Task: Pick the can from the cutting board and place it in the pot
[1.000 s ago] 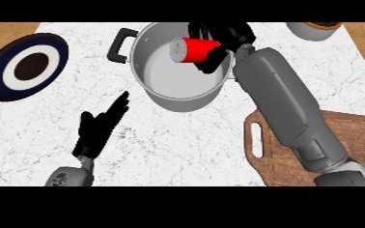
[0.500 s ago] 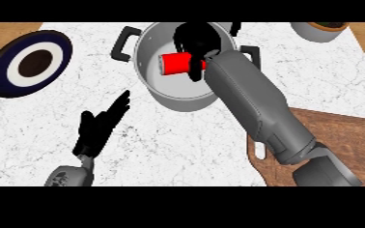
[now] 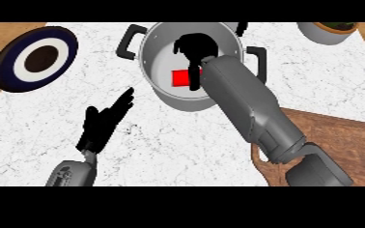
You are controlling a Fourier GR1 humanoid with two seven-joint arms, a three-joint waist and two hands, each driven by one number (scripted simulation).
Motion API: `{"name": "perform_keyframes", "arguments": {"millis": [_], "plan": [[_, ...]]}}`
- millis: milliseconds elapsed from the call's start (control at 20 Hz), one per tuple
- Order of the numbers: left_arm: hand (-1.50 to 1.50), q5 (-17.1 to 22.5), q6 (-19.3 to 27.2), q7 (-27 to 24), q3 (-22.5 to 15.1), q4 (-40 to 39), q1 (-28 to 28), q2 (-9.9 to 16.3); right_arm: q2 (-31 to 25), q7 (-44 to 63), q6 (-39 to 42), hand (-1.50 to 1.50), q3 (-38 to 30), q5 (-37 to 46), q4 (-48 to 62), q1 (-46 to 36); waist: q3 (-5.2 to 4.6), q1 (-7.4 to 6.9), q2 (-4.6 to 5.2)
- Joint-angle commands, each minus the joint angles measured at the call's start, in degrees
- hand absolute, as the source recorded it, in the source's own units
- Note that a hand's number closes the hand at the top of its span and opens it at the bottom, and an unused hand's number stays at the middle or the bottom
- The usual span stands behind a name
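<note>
The red can [image 3: 186, 78] lies inside the steel pot [image 3: 158, 53] at the counter's far middle, on the pot's floor, partly hidden by my right forearm. My right hand [image 3: 195, 47] hovers over the pot's inside, just beyond the can, fingers loosened and apart from it except perhaps at one fingertip. The wooden cutting board [image 3: 324, 128] lies at the lower right with nothing visible on it. My left hand [image 3: 102, 121] rests open on the counter at the lower left, fingers pointing toward the pot.
A dark blue plate with a white ring [image 3: 37, 59] sits at the far left. A grey bowl [image 3: 324, 31] stands at the top right corner. The pot's black handles stick out on its left and right sides.
My right hand carried the can from the pot's far right rim to over its middle, then let go; the can now sits lower in the pot. The left hand stayed still.
</note>
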State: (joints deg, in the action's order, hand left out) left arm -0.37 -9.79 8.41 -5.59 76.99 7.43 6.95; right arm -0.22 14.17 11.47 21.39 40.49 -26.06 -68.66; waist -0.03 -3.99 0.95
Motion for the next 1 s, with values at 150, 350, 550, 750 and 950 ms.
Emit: {"name": "perform_keyframes", "arguments": {"millis": [150,350,550,750,950], "plan": [[0.00,-1.11,0.72,0.08,-1.06,0.24,0.99,-1.00,0.21,-6.06,-12.88,-1.50,-9.52,-15.34,-7.89,1.64,0.14,-1.04,-0.08],[0.00,-0.99,1.03,-0.31,-0.62,0.07,-0.56,-0.92,0.21,-7.83,-20.29,-1.50,-16.50,-22.24,-9.43,0.88,0.11,0.38,-0.33],[0.00,1.23,-0.66,0.30,1.14,0.58,-1.32,0.29,0.21,-9.10,-27.94,-1.50,-21.54,-25.14,-8.59,0.65,0.07,1.57,-0.48],[0.00,1.02,0.87,0.98,2.80,-0.03,1.09,0.36,-0.80,-15.09,-28.59,-1.50,-26.44,-27.84,-9.22,1.57,0.05,3.02,-0.62],[0.00,-0.18,0.76,-0.97,1.36,1.74,-3.15,0.19,-5.07,-21.73,-24.54,-1.50,-31.27,-31.90,-6.21,3.38,0.06,2.61,-0.56]]}}
